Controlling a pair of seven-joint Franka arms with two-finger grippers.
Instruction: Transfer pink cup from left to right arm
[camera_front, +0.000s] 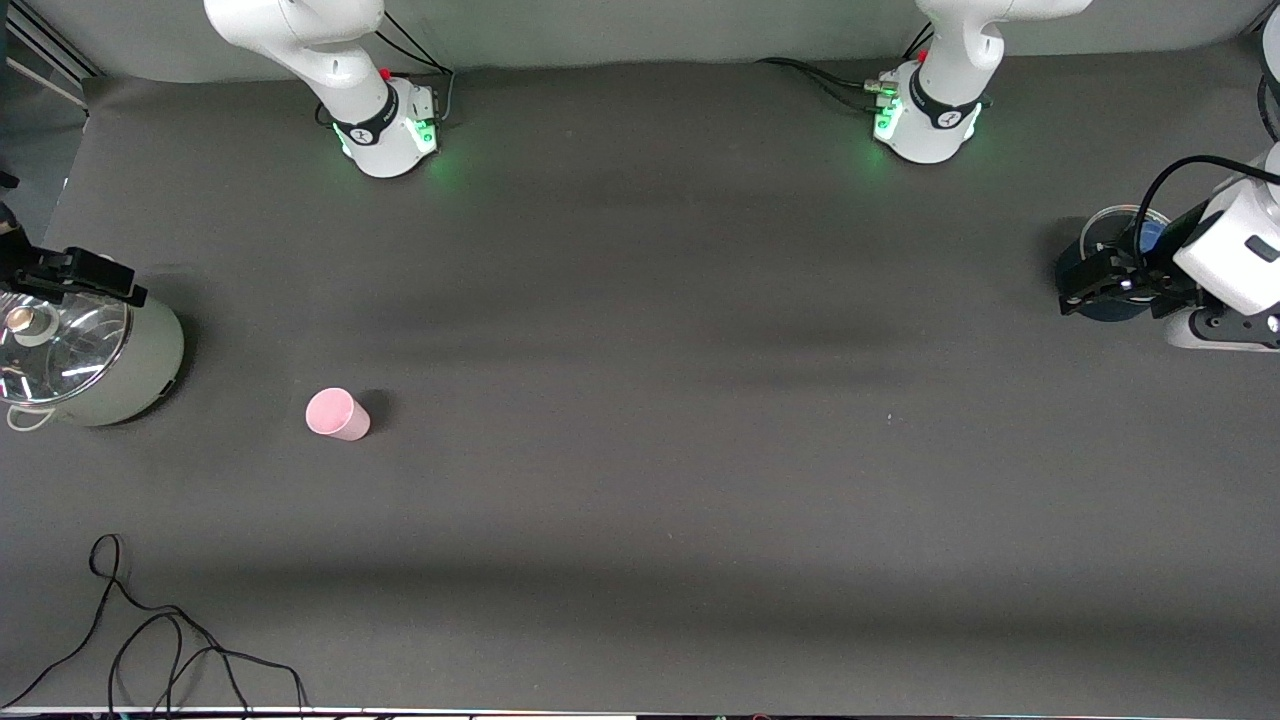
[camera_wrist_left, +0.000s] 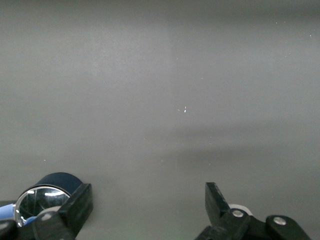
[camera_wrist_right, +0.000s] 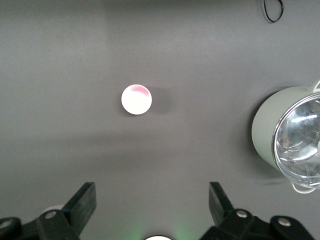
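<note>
Currently, item: pink cup (camera_front: 337, 414), standing on the bench (camera_front: 640, 520) toward my right arm's end near the grey pot (camera_front: 95, 365); left jaws (camera_front: 1085, 285) wide over the blue pot (camera_wrist_left: 55, 182), right jaws (camera_wrist_right: 152, 200) wide, high above the bench; advise a square, mid-height straddle.

**A robot lab bench, not a kitchen**

This is a robotics test setup. Two white arm bases (camera_front: 385, 125) (camera_front: 925, 120) with green status lights are bolted along one edge of a table (camera_front: 640, 300) covered in plain dark grey cloth. Loose black cables (camera_front: 150, 640) trail over the cloth. The only household items are staged props: a lidded grey-green pot (camera_front: 90, 360), a dark blue pot (camera_front: 1115, 270) and a pink cup.
</note>
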